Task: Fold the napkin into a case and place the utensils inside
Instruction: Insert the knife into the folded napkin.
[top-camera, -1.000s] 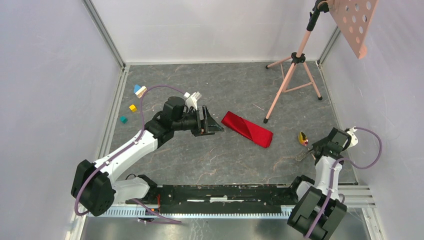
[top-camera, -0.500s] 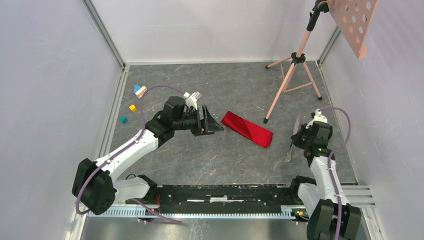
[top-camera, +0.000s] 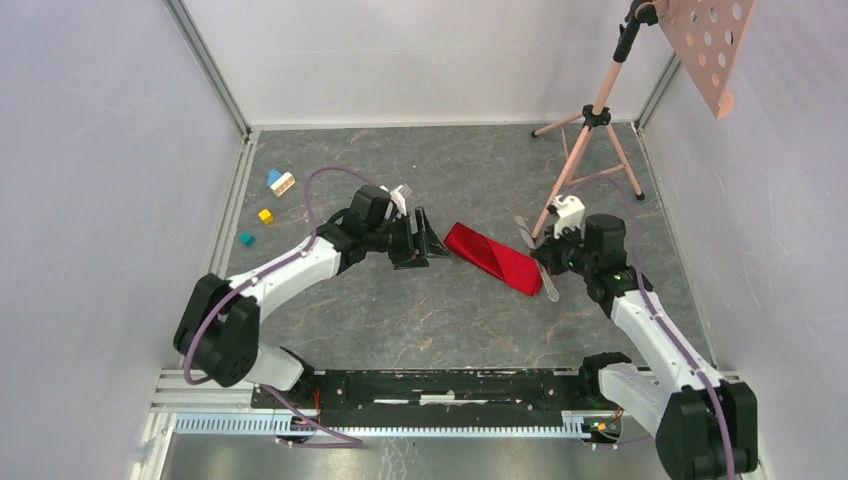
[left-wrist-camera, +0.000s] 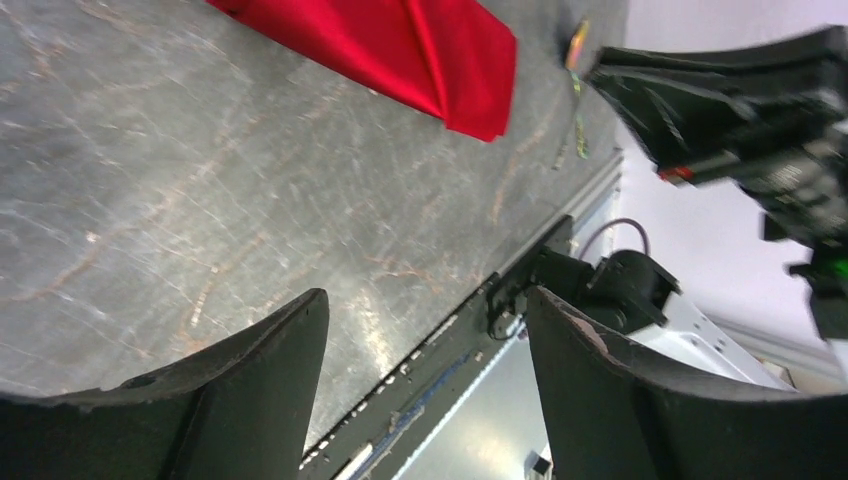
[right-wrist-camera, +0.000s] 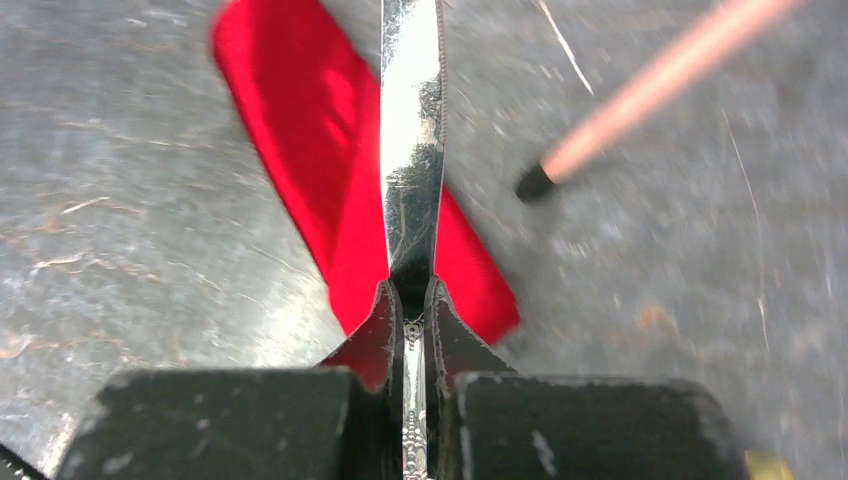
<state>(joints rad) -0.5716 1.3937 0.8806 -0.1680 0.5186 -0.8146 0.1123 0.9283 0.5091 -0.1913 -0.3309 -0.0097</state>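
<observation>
Grey marbled table (top-camera: 450, 320), white walls on three sides. Pink tripod stand (top-camera: 590, 125) at the back right; one of its black-tipped feet lands just beside the far right end of the case (top-camera: 495, 258). Four small toy blocks (top-camera: 265, 215) sit near each other at the left edge. The case, a narrow folded red cloth, lies flat at mid-table, running diagonally between the two arms. Left arm reaches in low from the left, left gripper (top-camera: 425, 240) near the case's left end, not touching, fingers spread wide with nothing between them. Right arm bends in from the right, right gripper (top-camera: 545, 262) at the case's right end, clamped on a silver knife (right-wrist-camera: 411, 130). The right wrist view shows the ornamented handle pinched between the fingers and the blade lying across the red cloth. The left wrist view shows bare table between its fingers, the case beyond them.
</observation>
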